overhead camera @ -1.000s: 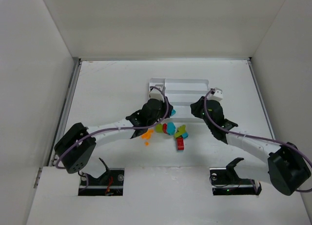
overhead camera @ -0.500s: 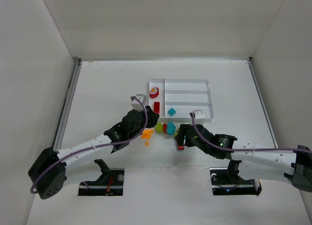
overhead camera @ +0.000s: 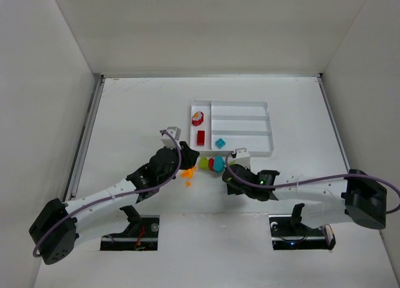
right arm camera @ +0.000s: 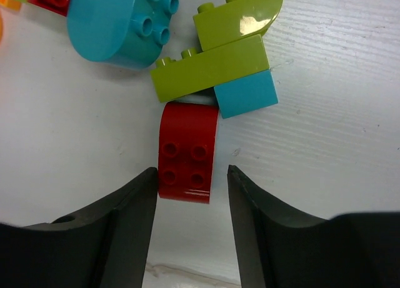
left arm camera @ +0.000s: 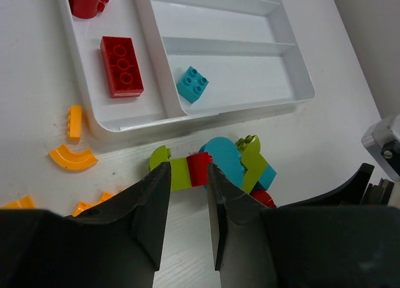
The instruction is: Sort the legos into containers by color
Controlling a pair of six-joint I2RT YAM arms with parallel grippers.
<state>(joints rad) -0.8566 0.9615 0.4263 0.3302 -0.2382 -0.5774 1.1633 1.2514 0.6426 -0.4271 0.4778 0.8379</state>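
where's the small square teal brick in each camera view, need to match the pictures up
Top view: the small teal brick lies in the tray, at the left end of its nearest long section.
Left wrist view: the brick is upper middle, in that same section.
Right wrist view: not in it.
Shared landmark: the big round-ended teal brick outside the tray, seen in all three views.

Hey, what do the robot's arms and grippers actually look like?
Left arm and right arm: white links, black joints, a purple cable looping along each. Left gripper and right gripper: matte-black fingers with narrow tips and straight inner edges.
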